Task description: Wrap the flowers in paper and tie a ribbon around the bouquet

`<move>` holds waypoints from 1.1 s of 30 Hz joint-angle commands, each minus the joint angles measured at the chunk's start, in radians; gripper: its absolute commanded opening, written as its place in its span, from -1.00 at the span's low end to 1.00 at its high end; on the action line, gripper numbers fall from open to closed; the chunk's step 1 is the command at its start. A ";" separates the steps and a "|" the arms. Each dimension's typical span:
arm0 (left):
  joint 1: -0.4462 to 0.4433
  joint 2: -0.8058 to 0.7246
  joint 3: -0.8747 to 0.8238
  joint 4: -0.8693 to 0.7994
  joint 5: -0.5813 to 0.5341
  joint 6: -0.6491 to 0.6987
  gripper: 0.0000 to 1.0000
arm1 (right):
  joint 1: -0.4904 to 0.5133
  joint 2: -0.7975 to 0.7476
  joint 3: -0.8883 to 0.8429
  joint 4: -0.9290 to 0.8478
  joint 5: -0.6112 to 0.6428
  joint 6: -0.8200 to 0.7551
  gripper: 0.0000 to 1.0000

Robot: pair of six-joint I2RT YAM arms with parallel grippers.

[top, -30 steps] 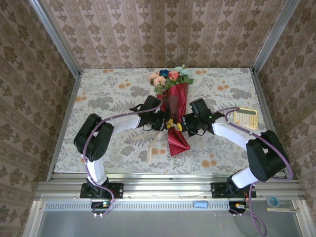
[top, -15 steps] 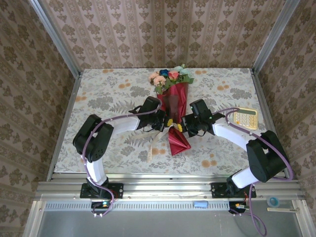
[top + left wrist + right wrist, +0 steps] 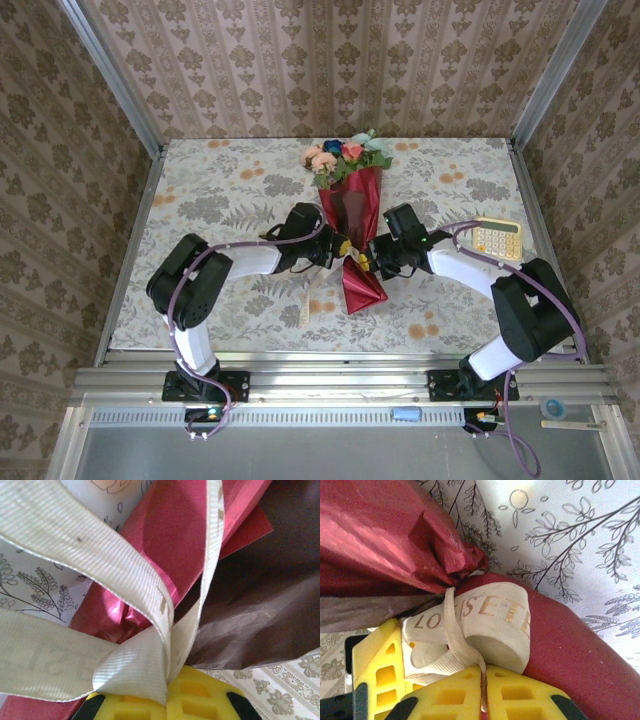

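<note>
1. Your left gripper (image 3: pixel 336 247) is clamped on the ribbon (image 3: pixel 125 580). Its strands rise from the fingertips across the paper (image 3: pixel 175 525).
2. Your right gripper (image 3: pixel 483 692) has its pads together, with a ribbon strand pinched in the seam. The knot sits just above them.
3. The bouquet (image 3: pixel 352 210) lies between both grippers, touching them at its waist.
4. The flowers (image 3: pixel 345 155) sit in the cone's wide rim, beyond both fingertips.

You're looking at paper (image 3: pixel 170 535) that is gleaming, thin and creased. The ribbon (image 3: pixel 100 565) is showing a ribbed, woven cloth weave, faintly satiny. The right gripper (image 3: pixel 483 695) is showing matt yellow plastic. The tablecloth (image 3: pixel 580 540) is lying smooth and matt.
</note>
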 commanded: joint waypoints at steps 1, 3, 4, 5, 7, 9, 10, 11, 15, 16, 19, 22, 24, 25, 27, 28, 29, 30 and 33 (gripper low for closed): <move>-0.003 -0.055 -0.023 0.051 -0.024 0.005 -1.00 | -0.015 0.010 0.019 -0.058 -0.006 -0.044 -0.61; -0.005 -0.058 -0.030 0.053 -0.021 0.005 -1.00 | -0.018 -0.003 0.050 -0.096 0.003 -0.071 -0.49; -0.007 -0.058 -0.032 0.053 -0.019 0.005 -1.00 | -0.020 -0.012 0.065 -0.115 0.008 -0.083 -0.45; -0.007 -0.058 -0.034 0.053 -0.019 0.005 -1.00 | -0.020 -0.025 0.080 -0.138 0.015 -0.092 -0.42; -0.008 -0.057 -0.031 0.048 -0.018 0.008 -1.00 | -0.021 -0.061 0.094 -0.168 0.031 -0.096 -0.41; -0.007 -0.057 -0.028 0.047 -0.018 0.010 -1.00 | -0.020 -0.101 0.108 -0.193 0.062 -0.097 -0.40; -0.008 -0.057 -0.026 0.043 -0.019 0.011 -1.00 | -0.021 -0.119 0.115 -0.204 0.076 -0.096 -0.38; -0.008 -0.057 -0.024 0.041 -0.021 0.012 -1.00 | -0.020 -0.131 0.120 -0.205 0.084 -0.093 -0.36; -0.011 -0.057 -0.023 0.045 -0.032 0.012 -1.00 | -0.024 -0.111 0.130 -0.160 0.090 -0.052 -0.35; -0.011 -0.058 -0.023 0.046 -0.034 0.015 -1.00 | -0.023 -0.092 0.128 -0.132 0.089 -0.028 -0.35; -0.013 -0.058 -0.024 0.050 -0.039 0.016 -1.00 | -0.024 -0.035 0.138 -0.044 0.102 0.031 -0.44; -0.016 -0.061 -0.029 0.053 -0.044 0.014 -1.00 | -0.027 0.028 0.190 -0.042 0.115 0.035 -0.47; -0.015 -0.064 -0.033 0.053 -0.045 0.013 -1.00 | -0.026 0.063 0.206 -0.040 0.102 0.050 -0.48; -0.016 -0.064 -0.032 0.054 -0.045 0.013 -1.00 | -0.024 0.074 0.205 -0.031 0.097 0.062 -0.48; -0.016 -0.063 -0.032 0.055 -0.045 0.014 -1.00 | -0.020 0.083 0.202 -0.018 0.093 0.080 -0.48; -0.018 -0.062 -0.033 0.058 -0.047 0.012 -1.00 | -0.017 0.085 0.201 -0.016 0.093 0.088 -0.48; -0.017 -0.061 -0.035 0.063 -0.048 0.009 -1.00 | -0.015 0.084 0.202 -0.018 0.094 0.090 -0.48; -0.018 -0.062 -0.034 0.065 -0.049 0.009 -1.00 | -0.014 0.084 0.201 -0.024 0.095 0.092 -0.47; -0.019 -0.061 -0.035 0.071 -0.053 0.005 -1.00 | -0.003 0.080 0.178 -0.015 0.083 0.120 -0.44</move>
